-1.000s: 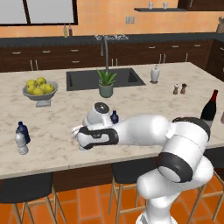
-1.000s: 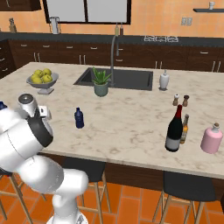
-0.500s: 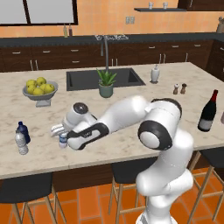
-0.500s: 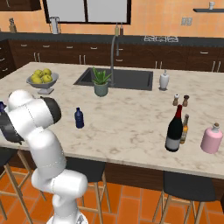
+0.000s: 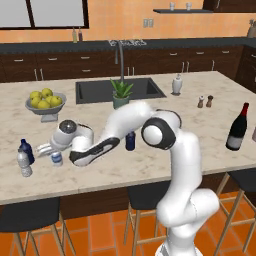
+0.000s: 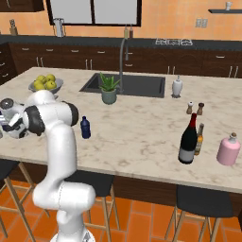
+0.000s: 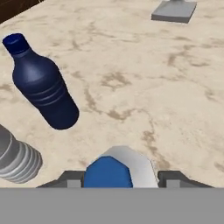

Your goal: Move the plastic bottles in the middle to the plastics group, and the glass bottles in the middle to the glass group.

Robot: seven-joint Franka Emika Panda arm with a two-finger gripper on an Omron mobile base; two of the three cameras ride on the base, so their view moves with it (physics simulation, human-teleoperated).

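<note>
Marbled beige stone makes up the worktop [image 5: 150, 165], and the white arm reaches low across it toward its left end. The pincer [image 5: 48, 149] lies nearly level just above the stone, and the clear bottle with the blue cap and blue-white label [image 5: 57, 158] is held upright at its tips, being carried left. In the hand view that bottle's blue cap [image 7: 108, 172] sits between the two dark fingertips [image 7: 171, 179], one on each side of it. The jaws stand partly apart around the bottle's top and hold it.

Just beyond the pincer stands the plastics pair: the squat dark blue bottle [image 5: 25, 150] and the greyish clear bottle [image 5: 23, 163], close together near the worktop's left end. The hand view shows the same two, the dark blue one [image 7: 41, 85] and the ribbed grey one [image 7: 17, 156] at the picture's edge.

The slim dark blue bottle [image 5: 130, 140] stands upright near the middle of the worktop, partly behind the arm; from the right base view it shows clear [image 6: 85, 127], in front of the potted plant [image 6: 108, 88]. The tall dark wine bottle [image 6: 188, 139] stands far to the right, with the amber-brown glass bottle [image 6: 200, 139] just beside and behind it. A pink bottle [image 6: 229, 149] stands near them. A bowl of lemons [image 5: 44, 102] sits behind the pincer's end of the worktop.
</note>
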